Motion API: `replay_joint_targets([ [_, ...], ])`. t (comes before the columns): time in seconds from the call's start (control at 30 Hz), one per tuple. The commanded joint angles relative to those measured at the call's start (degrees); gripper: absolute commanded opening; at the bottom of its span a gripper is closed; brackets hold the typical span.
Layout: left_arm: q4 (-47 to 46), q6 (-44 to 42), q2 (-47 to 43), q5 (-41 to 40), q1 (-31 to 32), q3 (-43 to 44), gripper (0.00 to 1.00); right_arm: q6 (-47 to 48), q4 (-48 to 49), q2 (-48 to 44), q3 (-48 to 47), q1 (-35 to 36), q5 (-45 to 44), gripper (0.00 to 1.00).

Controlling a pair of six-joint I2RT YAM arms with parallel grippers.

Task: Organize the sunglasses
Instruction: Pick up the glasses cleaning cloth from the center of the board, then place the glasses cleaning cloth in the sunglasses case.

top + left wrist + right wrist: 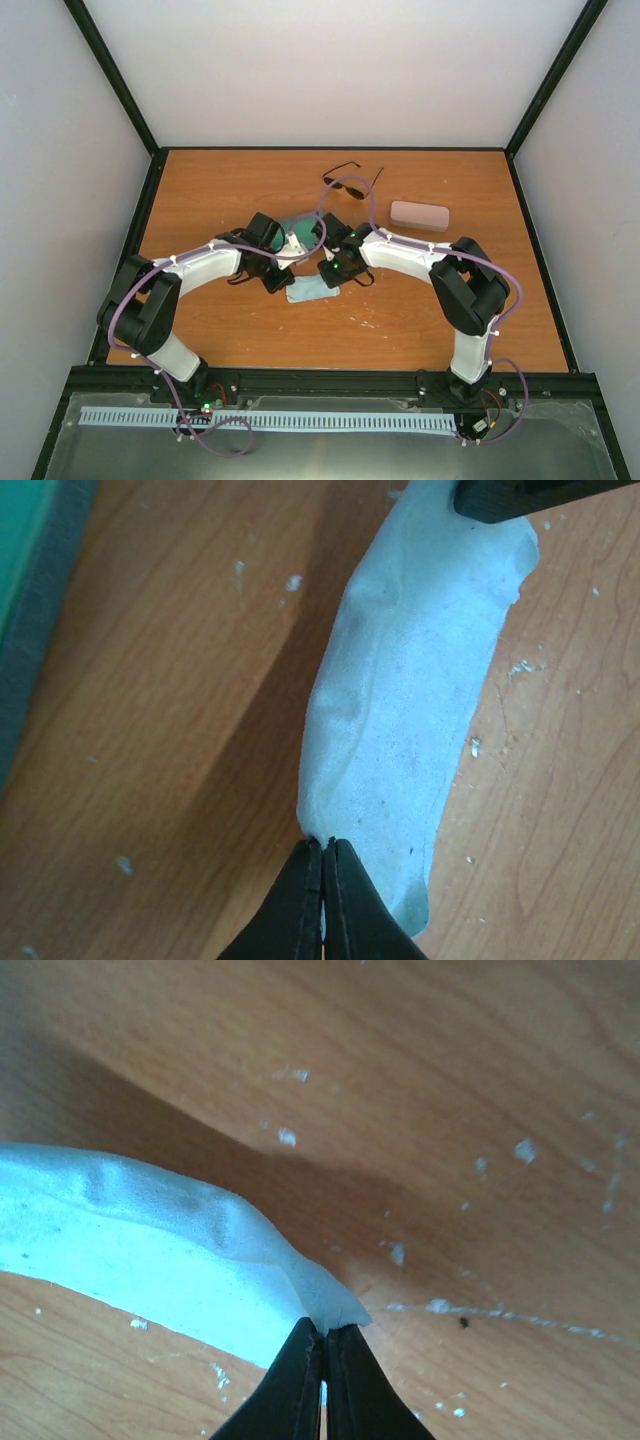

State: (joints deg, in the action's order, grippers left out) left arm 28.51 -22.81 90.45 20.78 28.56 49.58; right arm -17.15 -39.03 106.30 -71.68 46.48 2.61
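Observation:
A pair of black-framed sunglasses [352,182] with dark lenses lies open on the table at the back, apart from both arms. Both grippers meet over a light-blue cloth [313,292] in the middle of the table. My left gripper [322,846] is shut on one edge of the cloth [400,700], which bulges up into a fold. My right gripper [323,1332] is shut on the opposite corner of the cloth [150,1250]. In the top view, the left gripper [288,287] sits at the cloth's left end and the right gripper [330,279] at its right end.
A pink oblong case [420,215] lies at the back right. A teal-lined case [297,226] shows between the two wrists, mostly hidden by them, and its edge [20,570] runs along the left of the left wrist view. White crumbs dot the wooden table [400,330].

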Motion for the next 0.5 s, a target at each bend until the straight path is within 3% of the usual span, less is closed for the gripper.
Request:
replay_joint_targets([
  [0.0, -0.22, 0.55, -0.7, -1.43, -1.37, 3.23, 0.0, 0.89, -0.1, 1.68, -3.35, -1.48, -2.64, 0.03],
  [0.47, -3.08, -0.49, 3.47, -5.21, -6.79, 8.24, 0.01, 4.77, -2.99, 10.8, -18.53, -5.26, -3.68, 0.03],
])
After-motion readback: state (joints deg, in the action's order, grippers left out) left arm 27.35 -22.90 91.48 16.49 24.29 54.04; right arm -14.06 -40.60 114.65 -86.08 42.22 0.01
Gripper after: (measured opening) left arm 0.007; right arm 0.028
